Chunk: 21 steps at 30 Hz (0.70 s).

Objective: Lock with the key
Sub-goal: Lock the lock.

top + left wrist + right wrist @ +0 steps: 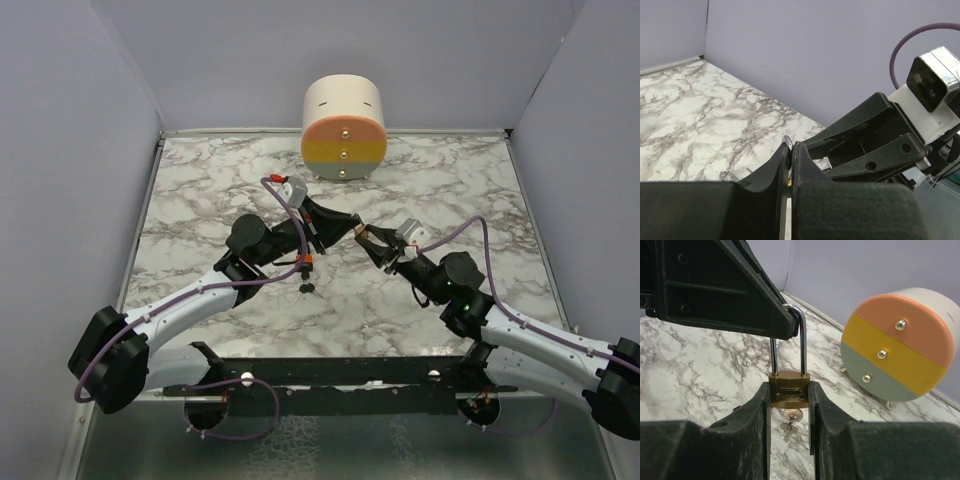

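Clamping the brass body of the padlock from both sides, the fingers of the right end effector are closed firmly onto it, so that the lock is carried upright above the bench. The keyhole face is thereby left turned downward and free. The key is seen seated in that keyhole, just below the right fingertips, with its small ring dangling beneath. It is touched by neither end effector.

Above the body, the steel shackle is pinched at its crown by the left end effector, whose fingers are pressed together on the loop. The same pinch is shown in the left wrist view. The lock is thus braced at both ends, probably so that it cannot twist when the key is turned. Whether the shackle is latched cannot be told.

Since both end effectors are occupied, one grip would presumably have to be given up before the key can be reached. Farther back, a round drawer unit is set on the bench, well apart.
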{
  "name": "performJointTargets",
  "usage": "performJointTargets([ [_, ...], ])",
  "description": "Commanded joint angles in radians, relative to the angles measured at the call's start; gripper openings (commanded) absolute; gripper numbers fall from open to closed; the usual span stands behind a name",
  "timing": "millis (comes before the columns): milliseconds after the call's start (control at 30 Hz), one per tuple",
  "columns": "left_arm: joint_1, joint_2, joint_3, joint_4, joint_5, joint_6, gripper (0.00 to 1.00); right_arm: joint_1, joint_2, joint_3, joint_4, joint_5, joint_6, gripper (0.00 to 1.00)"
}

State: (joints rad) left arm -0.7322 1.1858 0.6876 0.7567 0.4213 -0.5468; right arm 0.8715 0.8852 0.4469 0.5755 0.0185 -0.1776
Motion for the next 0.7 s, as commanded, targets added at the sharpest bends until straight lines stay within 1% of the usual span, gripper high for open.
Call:
performJointTargets([
  [0, -0.067, 0.057, -0.049, -0.146, 0.088, 0.012, 0.00, 0.020, -0.033, 0.116, 0.245, 0.006, -0.005, 0.01],
  [200, -0.103, 0.095, -0.056, -0.148, 0.054, 0.029, 0.00, 0.030, -0.026, 0.150, 0.263, -0.004, -0.019, 0.01],
  [333, -0.104, 0.105, -0.073, -0.155, 0.017, 0.036, 0.00, 0.035, -0.040, 0.162, 0.264, -0.004, -0.031, 0.01],
  [667, -0.108, 0.175, -0.072, -0.161, 0.002, 0.048, 0.00, 0.045, -0.055, 0.192, 0.267, -0.034, -0.011, 0.01],
])
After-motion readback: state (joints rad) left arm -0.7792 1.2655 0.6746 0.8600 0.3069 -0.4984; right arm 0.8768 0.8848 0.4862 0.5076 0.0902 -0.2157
